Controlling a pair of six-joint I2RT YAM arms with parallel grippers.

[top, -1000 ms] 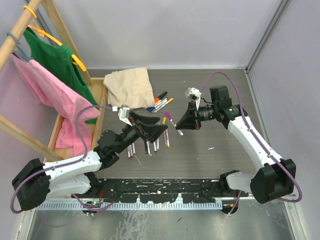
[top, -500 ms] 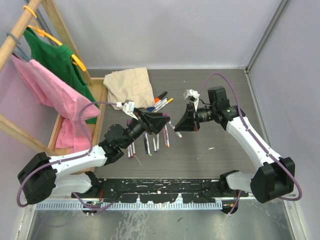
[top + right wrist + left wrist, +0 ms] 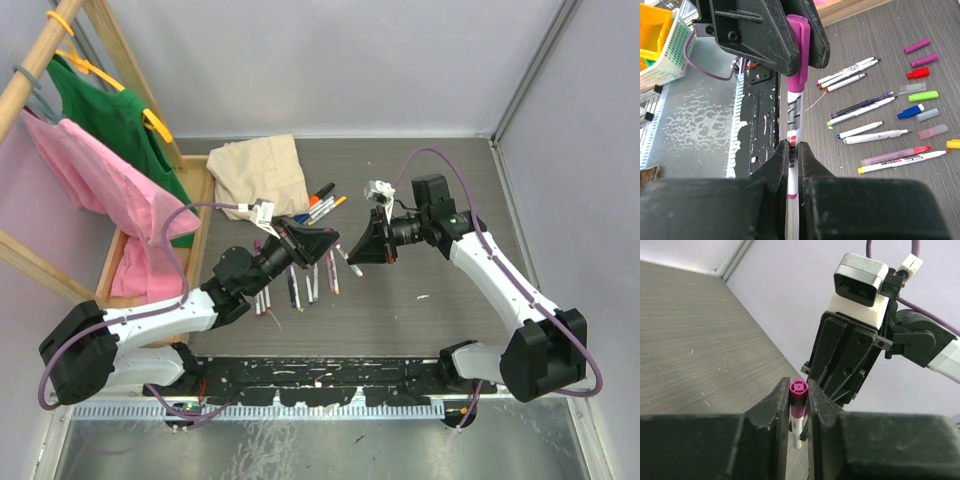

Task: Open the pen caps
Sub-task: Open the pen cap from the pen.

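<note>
L gripper (image 3: 798,407) is clamped on the purple cap (image 3: 798,392) of a white-barrel pen (image 3: 793,125), jaws tight vs both sides of the cap. R gripper (image 3: 792,150) is pinched shut on the pen barrel, below the cap. Cap is on; pen is held in air btw the 2 grippers, approx mid-table (image 3: 450,200) in top view, w/ L gripper at its 9 o'clock, R at 3 o'clock

R wrist view: loose caps (image 3: 917,46) (purple, red, green, blue, some clear) lie on table at 2-3 o'clock of held pen, w/ uncapped pens (image 3: 855,67) just beside them

Top view: row of pens (image 3: 295,285) at 7 o'clock of held pen. Beige cloth (image 3: 258,175) at 11 o'clock, w/ more markers (image 3: 322,203) at its 4 o'clock edge
</note>
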